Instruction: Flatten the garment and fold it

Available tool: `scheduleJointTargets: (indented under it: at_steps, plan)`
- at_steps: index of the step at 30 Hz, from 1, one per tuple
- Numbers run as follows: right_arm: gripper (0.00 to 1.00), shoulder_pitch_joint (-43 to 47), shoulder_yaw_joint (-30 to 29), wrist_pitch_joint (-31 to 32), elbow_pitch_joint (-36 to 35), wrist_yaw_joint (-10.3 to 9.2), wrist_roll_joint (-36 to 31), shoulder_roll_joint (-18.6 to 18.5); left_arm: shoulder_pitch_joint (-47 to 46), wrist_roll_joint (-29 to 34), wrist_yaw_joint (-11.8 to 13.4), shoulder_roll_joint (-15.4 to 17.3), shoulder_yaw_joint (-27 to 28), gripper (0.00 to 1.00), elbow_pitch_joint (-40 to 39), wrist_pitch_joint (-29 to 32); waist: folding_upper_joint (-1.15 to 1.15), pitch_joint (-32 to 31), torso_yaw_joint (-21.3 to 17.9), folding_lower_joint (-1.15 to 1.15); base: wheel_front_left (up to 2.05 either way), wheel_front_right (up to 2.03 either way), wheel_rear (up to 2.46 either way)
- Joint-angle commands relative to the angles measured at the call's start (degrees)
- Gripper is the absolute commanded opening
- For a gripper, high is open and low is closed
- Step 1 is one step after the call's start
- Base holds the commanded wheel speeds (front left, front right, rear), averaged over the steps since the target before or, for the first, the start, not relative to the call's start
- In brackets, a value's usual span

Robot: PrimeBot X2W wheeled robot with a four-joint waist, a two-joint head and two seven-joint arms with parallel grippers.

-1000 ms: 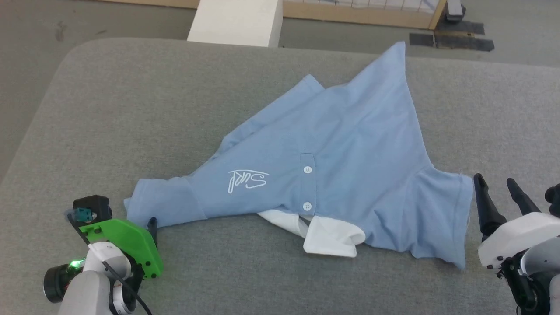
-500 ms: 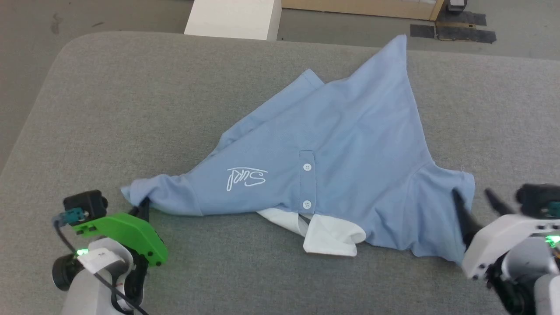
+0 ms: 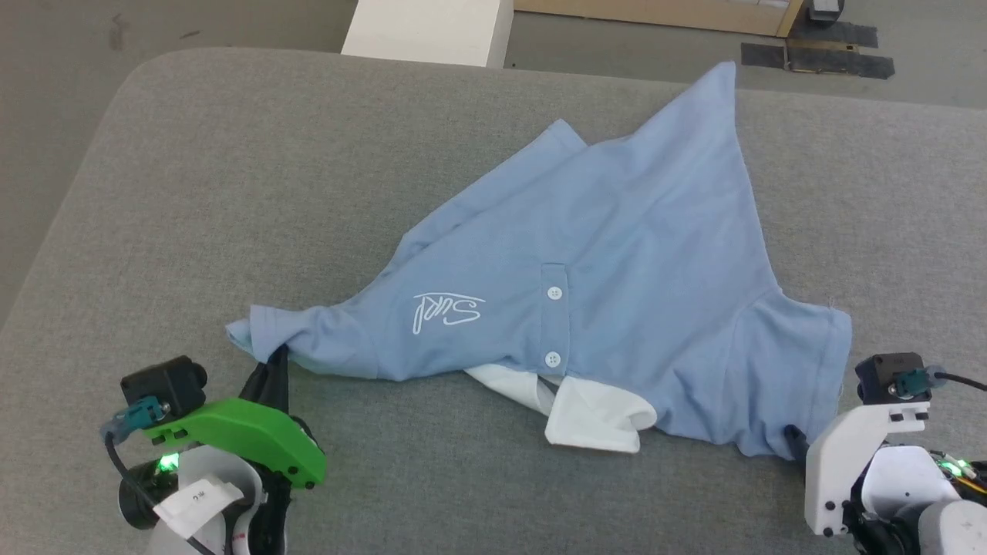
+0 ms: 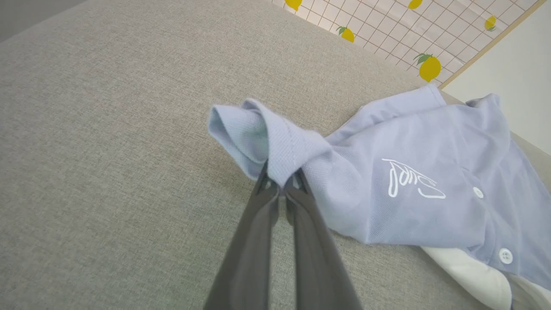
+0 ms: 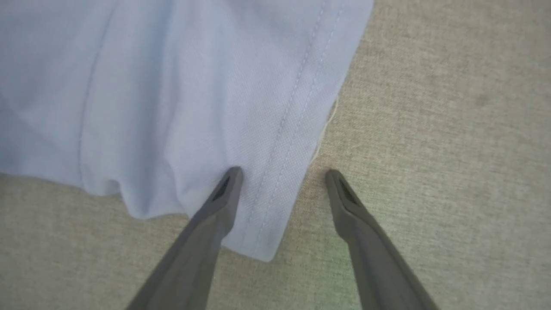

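Left wrist view: our left pincer (image 4: 280, 183) is clamped on a bunched sleeve of the garment (image 4: 430, 163), whose body spreads beyond its tips across the grey counter (image 4: 107, 129). Our right pincer (image 5: 282, 172) gapes astride the other sleeve's hem.

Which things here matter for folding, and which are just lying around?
Job: light blue short-sleeved polo shirt; left gripper, shut on its sleeve; right gripper, open at the other sleeve's hem.
Lying about: white rectangular block; wooden-framed panel; black floor tape.

Part of the white collar (image 3: 597, 416) hides beneath the garment (image 3: 632, 247).
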Motion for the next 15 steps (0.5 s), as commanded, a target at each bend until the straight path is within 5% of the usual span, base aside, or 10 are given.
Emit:
scheduleJointTargets:
  at_steps: [1, 2, 3, 4, 5, 12, 15]
  plan:
    - [1.00, -0.8, 0.6, 0.4, 1.2, -0.09, 0.0, 0.3, 0.8, -0.2, 0.5, -0.2, -0.2, 0.00, -0.4, 0.2, 0.00, 0.1, 0.0, 0.00, 0.00, 0.00, 0.00]
    - [1.00, -1.0, 0.9, 0.4, 1.7, -0.09, 0.4, 0.3, 0.9, -0.2, 0.5, -0.2, -0.3, 0.00, -0.4, 0.2, 0.00, 0.1, -0.1, 0.00, 0.00, 0.00, 0.00]
    - [0.83, -1.3, 1.3, 0.2, 2.2, -0.09, 0.9, 0.3, 1.0, -0.3, 0.6, -0.2, -0.3, 0.00, -0.3, 0.2, 0.00, 0.0, -0.2, 0.00, 0.00, 0.00, 0.00]
    - [0.27, -1.6, 1.5, -0.2, 2.5, -0.09, 1.4, 0.4, 1.0, -0.3, 0.6, -0.2, -0.3, 0.00, -0.3, 0.2, 0.00, 0.0, -0.3, 0.00, 0.00, 0.00, 0.00]
    - [0.00, -2.0, 1.9, -1.0, 2.8, -0.09, 2.0, 0.2, 1.1, -0.4, 0.6, -0.2, -0.4, 0.00, -0.2, 0.1, 0.00, -0.1, -0.5, 0.00, 0.00, 0.00, 0.00]
    - [0.00, -7.0, 0.2, -7.4, 1.4, -0.09, 12.8, -0.1, -0.5, -6.3, -1.0, -0.9, 2.1, 0.00, -2.3, -0.8, 0.00, -2.2, -2.3, 0.00, 0.00, 0.00, 0.00]
    - [0.00, -11.5, -2.5, -9.4, -1.0, -0.09, 22.3, 0.3, -3.2, -9.4, -2.3, -0.2, 3.6, 0.00, -4.6, -0.4, 0.00, -3.8, -3.1, 0.00, 0.00, 0.00, 0.00]
